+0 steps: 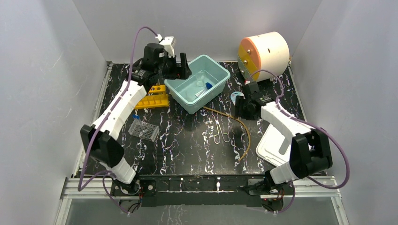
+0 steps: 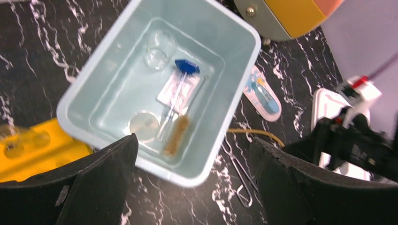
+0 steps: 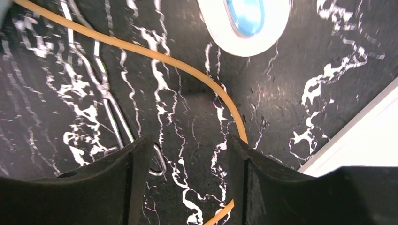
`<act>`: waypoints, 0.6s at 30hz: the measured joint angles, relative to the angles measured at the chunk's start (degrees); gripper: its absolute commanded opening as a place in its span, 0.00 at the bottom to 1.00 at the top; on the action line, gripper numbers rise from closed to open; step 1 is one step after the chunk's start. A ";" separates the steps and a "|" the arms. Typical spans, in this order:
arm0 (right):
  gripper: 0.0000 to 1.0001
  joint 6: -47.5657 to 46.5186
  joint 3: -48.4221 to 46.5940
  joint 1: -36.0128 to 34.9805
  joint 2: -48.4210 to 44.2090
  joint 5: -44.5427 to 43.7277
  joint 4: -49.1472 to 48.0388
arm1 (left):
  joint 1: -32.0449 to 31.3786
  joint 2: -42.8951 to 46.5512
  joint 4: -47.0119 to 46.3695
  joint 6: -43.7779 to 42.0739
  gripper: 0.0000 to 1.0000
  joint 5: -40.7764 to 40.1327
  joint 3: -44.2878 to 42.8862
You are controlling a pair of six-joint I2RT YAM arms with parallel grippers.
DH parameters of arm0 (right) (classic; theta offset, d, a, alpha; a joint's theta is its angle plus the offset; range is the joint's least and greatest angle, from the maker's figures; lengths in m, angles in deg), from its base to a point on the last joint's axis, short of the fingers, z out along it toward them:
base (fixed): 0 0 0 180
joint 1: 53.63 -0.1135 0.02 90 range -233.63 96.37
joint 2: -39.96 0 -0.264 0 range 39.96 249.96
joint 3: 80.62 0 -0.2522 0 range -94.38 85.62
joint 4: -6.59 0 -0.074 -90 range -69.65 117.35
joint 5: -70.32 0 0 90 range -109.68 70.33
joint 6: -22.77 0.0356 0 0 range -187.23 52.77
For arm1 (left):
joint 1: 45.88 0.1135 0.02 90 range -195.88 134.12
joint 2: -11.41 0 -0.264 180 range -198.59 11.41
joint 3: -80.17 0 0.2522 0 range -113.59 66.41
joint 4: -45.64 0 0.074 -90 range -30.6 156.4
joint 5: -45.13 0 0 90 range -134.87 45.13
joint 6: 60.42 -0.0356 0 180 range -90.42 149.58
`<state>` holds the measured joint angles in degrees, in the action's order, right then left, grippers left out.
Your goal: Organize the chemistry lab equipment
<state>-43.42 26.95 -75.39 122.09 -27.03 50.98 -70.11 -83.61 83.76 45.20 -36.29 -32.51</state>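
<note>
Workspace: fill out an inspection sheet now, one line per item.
Surface: black white-veined table, no spills seen.
Job's things: teal bin holds brush, glass dish, blue-capped item; yellow rack left of bin; amber tubing and metal tongs loose mid-table.
Clutter: clear rack, blue-white disc, white tray.
Tools: left tool open above bin, empty; right tool open over tubing, not gripping.
Cables: purple cable along each arm.
Surroundings: white walls; yellow-faced drum back right.
</note>
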 measured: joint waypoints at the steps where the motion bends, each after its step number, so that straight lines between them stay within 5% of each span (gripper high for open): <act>1: 0.62 0.52 0.00 0.00 1.01 -0.13 0.96 | 0.00 2.08 -0.04 1.18 0.89 -0.09 2.60; 11: 0.56 4.85 -0.02 0.02 11.45 -3.54 6.84 | -0.26 16.15 -0.28 7.67 0.89 -7.52 12.57; 18: 0.55 4.04 0.00 0.11 13.11 -6.16 6.84 | -0.26 18.05 0.00 9.16 0.90 -12.46 14.93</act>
<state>-39.37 26.95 -75.28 135.20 -33.19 57.82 -70.37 -65.56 83.76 54.36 -48.75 -17.58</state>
